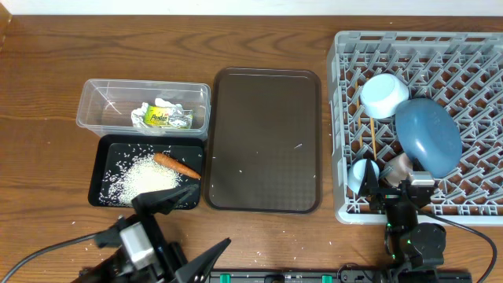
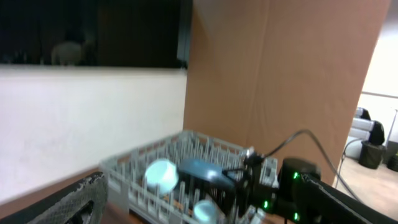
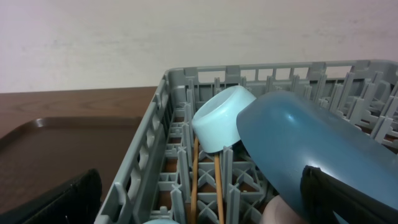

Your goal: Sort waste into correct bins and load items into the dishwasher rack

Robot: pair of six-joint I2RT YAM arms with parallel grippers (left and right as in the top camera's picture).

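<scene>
grey plastic rack (image 1: 346,118) sits at the right end of the table (image 1: 47,71), biggest thing in view. inside it the blue plate (image 1: 428,135) stands tilted on edge, long axis diag from far-left to near-right in the overhead view. pale blue bowl (image 1: 383,96) is tipped on its side, touching the plate's far-left rim. chopsticks (image 1: 374,143) lie low btwn the pegs, pointing near-to-far, partly under the bowl. light blue cup (image 1: 362,173) and pinkish cup (image 1: 399,165) are at the rack's near edge, by the right gripper (image 1: 397,189), jaws spread wide, nothing held.

left of the rack is the brown tray (image 1: 263,141), then the black tray (image 1: 189,149) w/ rice (image 1: 145,179) and the carrot (image 1: 176,165) lying diag. clear tub (image 1: 94,102) behind it holds the foil wrapper (image 1: 169,106) and packet (image 1: 159,119). left gripper (image 1: 189,228) is wide apart, empty, at the black tray's near edge.
</scene>
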